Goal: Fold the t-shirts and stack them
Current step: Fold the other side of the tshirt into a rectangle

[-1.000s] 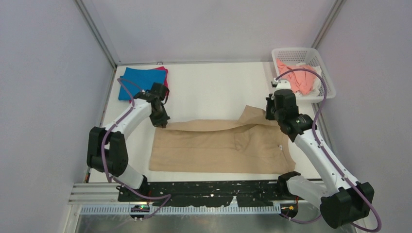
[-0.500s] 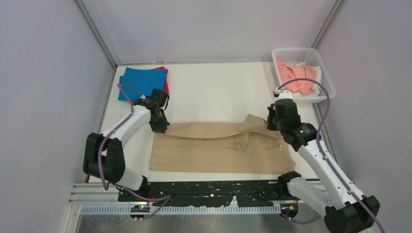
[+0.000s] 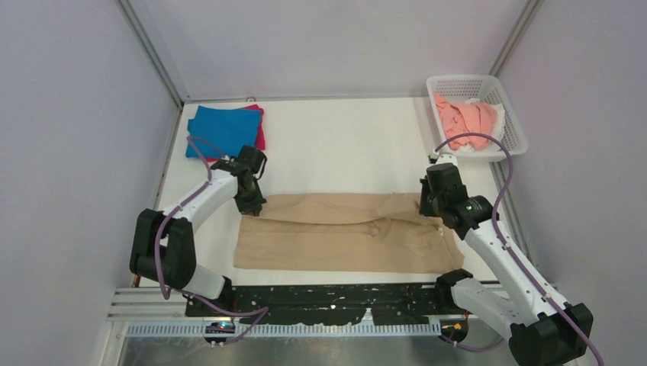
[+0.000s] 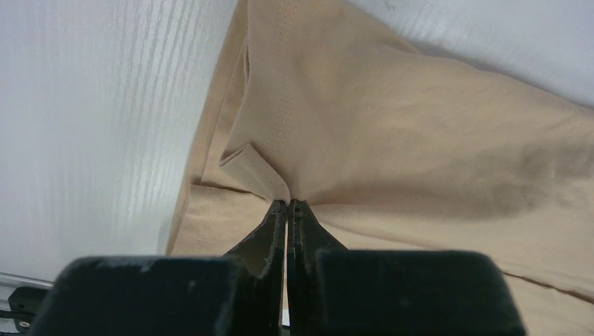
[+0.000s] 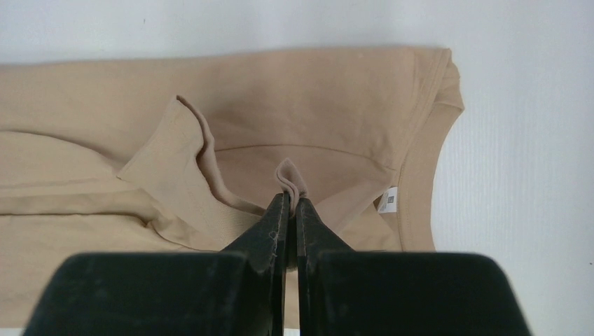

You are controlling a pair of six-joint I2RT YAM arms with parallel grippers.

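A large tan t-shirt (image 3: 343, 232) lies on the white table with its far long edge doubled toward the near side. My left gripper (image 3: 255, 206) is shut on the folded edge at the shirt's far left corner (image 4: 288, 203). My right gripper (image 3: 429, 204) is shut on a pinch of the tan cloth near the collar (image 5: 289, 192), with the white neck label (image 5: 389, 199) just right of it. A folded blue t-shirt (image 3: 220, 130) lies on a magenta one (image 3: 259, 126) at the far left. Salmon-pink (image 3: 467, 122) and white (image 3: 501, 122) shirts are in the basket.
A white mesh basket (image 3: 513, 141) stands at the far right corner. Grey walls with metal frame posts enclose the table on three sides. A black rail runs along the near edge by the arm bases.
Both grippers have moved toward the near side, drawing the tan shirt's far edge over itself. The raised sleeve flap at the right has come down and the fold lies flatter.
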